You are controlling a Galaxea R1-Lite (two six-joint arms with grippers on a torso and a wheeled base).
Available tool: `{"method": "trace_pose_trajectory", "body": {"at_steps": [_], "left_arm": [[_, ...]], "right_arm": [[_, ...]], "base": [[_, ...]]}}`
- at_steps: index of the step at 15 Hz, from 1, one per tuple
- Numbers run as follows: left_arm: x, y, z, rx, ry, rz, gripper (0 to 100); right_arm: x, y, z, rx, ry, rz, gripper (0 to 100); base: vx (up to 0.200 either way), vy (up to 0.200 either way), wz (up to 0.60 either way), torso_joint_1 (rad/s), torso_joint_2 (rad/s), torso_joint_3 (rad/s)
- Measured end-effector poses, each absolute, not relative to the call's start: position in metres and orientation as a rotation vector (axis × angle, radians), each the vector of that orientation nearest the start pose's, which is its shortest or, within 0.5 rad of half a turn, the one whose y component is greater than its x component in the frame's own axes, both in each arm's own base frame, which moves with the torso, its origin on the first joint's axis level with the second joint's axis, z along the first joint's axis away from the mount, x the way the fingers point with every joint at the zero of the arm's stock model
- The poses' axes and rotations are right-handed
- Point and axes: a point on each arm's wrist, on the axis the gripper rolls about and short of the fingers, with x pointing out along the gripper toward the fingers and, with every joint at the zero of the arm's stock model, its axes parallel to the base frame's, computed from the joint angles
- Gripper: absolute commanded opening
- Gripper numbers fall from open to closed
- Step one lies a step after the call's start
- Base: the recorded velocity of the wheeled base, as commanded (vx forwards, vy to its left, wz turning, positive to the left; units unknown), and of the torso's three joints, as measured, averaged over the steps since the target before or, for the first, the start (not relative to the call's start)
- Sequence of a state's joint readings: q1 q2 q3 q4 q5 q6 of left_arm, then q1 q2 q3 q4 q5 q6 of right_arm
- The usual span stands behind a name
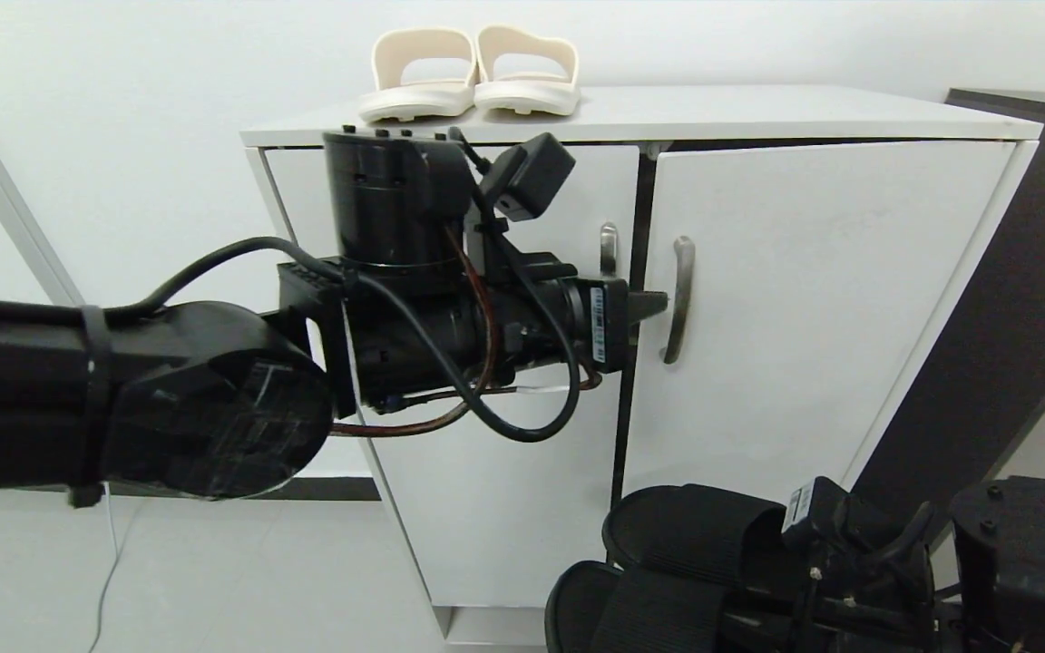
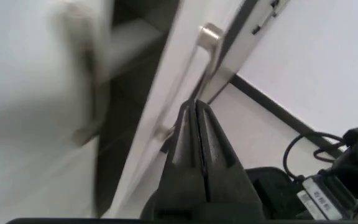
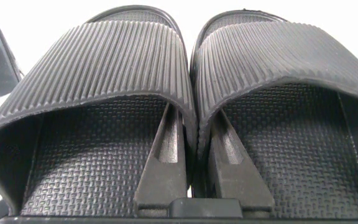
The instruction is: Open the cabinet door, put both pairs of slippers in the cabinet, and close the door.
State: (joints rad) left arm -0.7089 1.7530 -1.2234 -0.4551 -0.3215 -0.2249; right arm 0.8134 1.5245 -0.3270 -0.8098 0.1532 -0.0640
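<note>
The left claw [image 1: 655, 307] [image 2: 196, 107] is clenched, its two fingers pressed flat together with nothing caught between them. Its tip sits at the dark gap between the two doors, just beside the right door's handle [image 1: 681, 299]; from here I can't tell whether it actually touches the metal. The arm comes in level from the left, crossing in front of the left door [image 1: 522, 472], and that door's own short handle [image 1: 609, 249] stands just above the claw, close to the gap. The right door [image 1: 813, 299] looks slightly out of line with the front, with a thin dark strip showing along its top edge. The white cabinet [image 1: 849, 113] stands against a pale wall, and on its top, towards the left and back, a pair of cream slippers [image 1: 470, 77] sits side by side with the open ends facing the room. Low down in front of the cabinet's foot, the right claw [image 3: 196, 118] is grasping the black slippers [image 1: 686, 535] [image 3: 104, 68]. One finger [image 3: 160, 162] lies inside each shoe, and the two inner sides are pinched between them. The black pair is held side by side, ribbed straps up, below the right door.
</note>
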Motion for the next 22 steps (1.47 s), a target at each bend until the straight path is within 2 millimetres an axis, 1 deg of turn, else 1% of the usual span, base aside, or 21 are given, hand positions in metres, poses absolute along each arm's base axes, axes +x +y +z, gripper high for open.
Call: {"method": "trace_pose_trajectory", "body": {"at_steps": [3, 6, 11, 14, 16, 18, 20, 22], "left_arm": [[0.241, -0.217, 0.27, -0.196, 0.183, -1.022, 0], [0.24, -0.207, 0.277, -0.204, 0.158, -1.01, 0], [0.258, -0.207, 0.286, -0.215, 0.115, -0.975, 0], [0.272, -0.215, 0.287, -0.218, 0.097, -0.952, 0], [0.284, -0.221, 0.285, -0.219, 0.091, -0.932, 0], [0.292, -0.227, 0.28, -0.217, 0.102, -0.928, 0], [0.295, -0.23, 0.275, -0.215, 0.112, -0.929, 0], [0.296, -0.231, 0.273, -0.214, 0.118, -0.93, 0]], "right_arm": [[0.145, 0.158, 0.125, -0.191, 0.352, 0.967, 0], [0.145, 0.158, 0.125, -0.193, 0.353, 0.967, 0], [0.144, 0.158, 0.124, -0.195, 0.358, 0.967, 0], [0.143, 0.157, 0.122, -0.198, 0.366, 0.97, 0], [0.142, 0.157, 0.122, -0.197, 0.364, 0.975, 0], [0.14, 0.157, 0.121, -0.201, 0.368, 0.983, 0], [0.138, 0.157, 0.119, -0.204, 0.374, 0.99, 0], [0.136, 0.158, 0.118, -0.208, 0.377, 0.999, 0]], "base": [[0.0, 0.0, 0.0, 0.0, 0.0, 0.0], [0.0, 0.0, 0.0, 0.0, 0.0, 0.0], [0.0, 0.0, 0.0, 0.0, 0.0, 0.0], [0.0, 0.0, 0.0, 0.0, 0.0, 0.0], [0.0, 0.0, 0.0, 0.0, 0.0, 0.0], [0.0, 0.0, 0.0, 0.0, 0.0, 0.0], [0.0, 0.0, 0.0, 0.0, 0.0, 0.0], [-0.2, 0.0, 0.0, 0.005, 0.01, -0.002]]}}
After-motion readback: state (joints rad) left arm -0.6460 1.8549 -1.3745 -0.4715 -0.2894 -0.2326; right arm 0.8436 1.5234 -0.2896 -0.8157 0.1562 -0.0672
